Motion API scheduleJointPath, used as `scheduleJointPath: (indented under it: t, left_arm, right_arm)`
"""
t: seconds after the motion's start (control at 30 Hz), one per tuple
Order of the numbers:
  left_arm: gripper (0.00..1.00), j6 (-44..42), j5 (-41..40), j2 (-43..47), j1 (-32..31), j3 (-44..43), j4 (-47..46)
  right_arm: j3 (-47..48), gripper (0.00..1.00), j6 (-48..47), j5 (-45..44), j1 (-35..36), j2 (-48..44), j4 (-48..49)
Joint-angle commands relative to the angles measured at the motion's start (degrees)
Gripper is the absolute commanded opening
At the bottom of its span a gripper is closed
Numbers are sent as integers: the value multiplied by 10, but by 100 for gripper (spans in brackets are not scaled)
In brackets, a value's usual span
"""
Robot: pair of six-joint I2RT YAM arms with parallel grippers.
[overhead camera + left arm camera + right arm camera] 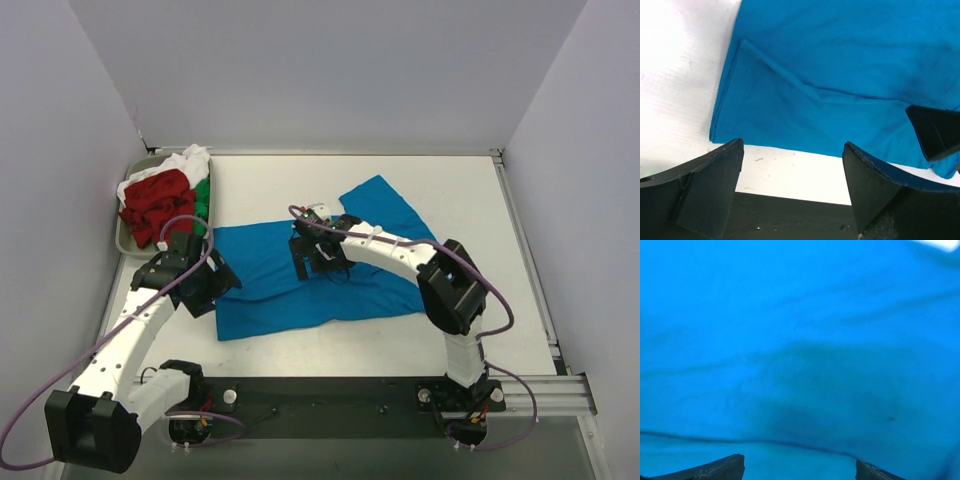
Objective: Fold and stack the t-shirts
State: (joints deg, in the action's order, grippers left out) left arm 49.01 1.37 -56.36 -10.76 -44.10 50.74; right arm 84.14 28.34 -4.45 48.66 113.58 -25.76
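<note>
The large bright blue cloth t-shirt [262, 272] [840, 65] [800, 340] lies spread open in the middle of your white table [450, 200]. Its body is mostly flat, and one part reaches out toward the far right. In your left wrist view its left edge shows a diagonal crease where a flap of cloth lies doubled over the near-left corner.

Your right gripper [315, 262] [800, 462] hangs over the centre of the shirt, fingers spread wide and pinching nothing. The right wrist view is filled with blue cloth. It shows soft ripples and a shadow just ahead of the fingertips, but you cannot tell from it whether the tips touch the cloth.

Your left gripper [205, 285] [792, 150] sits at the shirt's near-left corner, also spread wide and empty. One finger is on either side of a patch of bare table, just short of the near hem.

The other shirts are well apart from the blue one, heaped in the grey tray [122, 240] at the far-left corner of the table. A crumpled red cloth shirt [155, 205] lies on top, a white cloth shirt [185, 160] spills over the far rim, and a green cloth shirt [204, 195] shows at the right side of the heap.
</note>
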Motion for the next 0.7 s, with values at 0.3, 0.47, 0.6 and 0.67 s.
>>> scheduleJointPath:
  t: [0.3,0.47,0.6,0.67]
  left_arm:
    - [90,-60,7,-178,-14,-178,-88]
    - [90,-60,15,-278,-19,-250,-97]
    - [90,-57,21,-324,-19,-295,-108]
    - [90,-56,28,-351,-18,-321,-107]
  right_arm:
    - [37,93,-16,-61,-198,-218,-97]
    - [80,93,-15,41,-330,-139,-86]
    - [122,93,-6,101,-390,-72,-80]
    - [128,92,0,133,-404,-35,-75]
